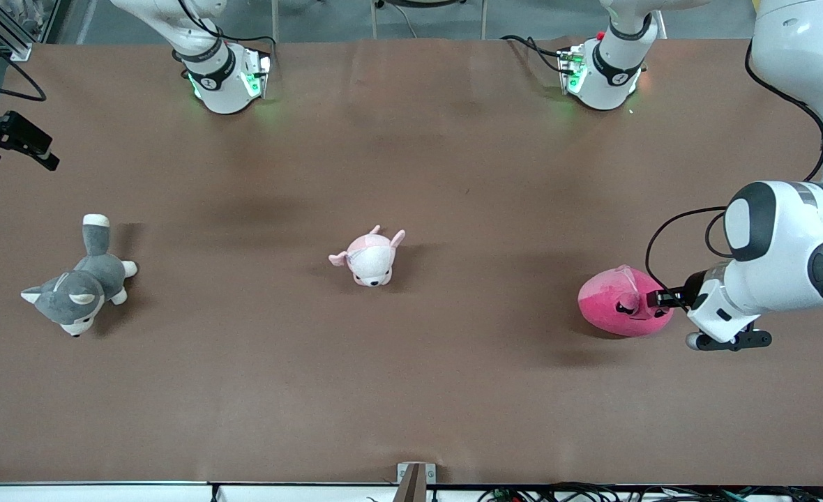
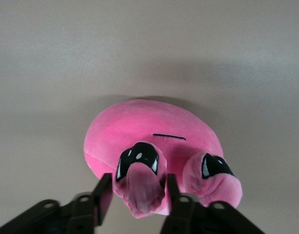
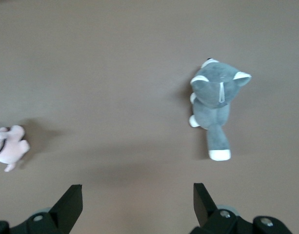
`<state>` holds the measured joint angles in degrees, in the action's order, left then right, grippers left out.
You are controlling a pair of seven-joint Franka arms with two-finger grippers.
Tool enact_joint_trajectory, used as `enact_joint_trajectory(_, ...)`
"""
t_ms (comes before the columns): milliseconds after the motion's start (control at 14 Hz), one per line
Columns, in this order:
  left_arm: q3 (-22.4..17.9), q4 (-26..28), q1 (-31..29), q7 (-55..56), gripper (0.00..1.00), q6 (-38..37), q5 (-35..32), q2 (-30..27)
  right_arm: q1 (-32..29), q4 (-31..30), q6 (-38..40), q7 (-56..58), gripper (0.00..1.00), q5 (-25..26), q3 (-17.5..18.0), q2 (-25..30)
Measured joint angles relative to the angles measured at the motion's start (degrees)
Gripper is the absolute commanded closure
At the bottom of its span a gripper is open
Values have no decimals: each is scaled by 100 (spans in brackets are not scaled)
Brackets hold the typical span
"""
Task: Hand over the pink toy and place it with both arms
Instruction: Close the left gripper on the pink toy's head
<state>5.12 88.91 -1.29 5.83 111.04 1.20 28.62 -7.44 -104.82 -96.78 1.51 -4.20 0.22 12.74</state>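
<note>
The pink toy (image 1: 610, 314) is a round hot-pink plush with dark angry eyes, lying on the table toward the left arm's end. My left gripper (image 1: 654, 298) is low at its side. In the left wrist view its fingers (image 2: 103, 192) are closing round a soft pink flap below one eye of the pink toy (image 2: 139, 126). My right gripper (image 3: 138, 192) is open and empty, up over bare table; it shows in the front view. The right arm moves slowly.
A small pale pink-and-white plush (image 1: 370, 256) lies at the table's middle. A grey-and-white husky plush (image 1: 80, 282) lies toward the right arm's end; both also show in the right wrist view. My right gripper (image 1: 14, 136) juts in at that end's edge.
</note>
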Motion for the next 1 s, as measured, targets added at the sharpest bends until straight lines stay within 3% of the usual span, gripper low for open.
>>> enact_joint_trajectory(214,4,-3,6,8,99,6,1,1,-3,-28,9,0,0,-240,10,-9)
enact_joint_trajectory(643,178,-78,14,229,100,-152,59,-209,150,-95,30,0,0,-672,78,-150)
enact_joint_trajectory(1000,378,-107,19,345,100,-963,1011,-909,297,-94,30,0,2,-1674,99,-230)
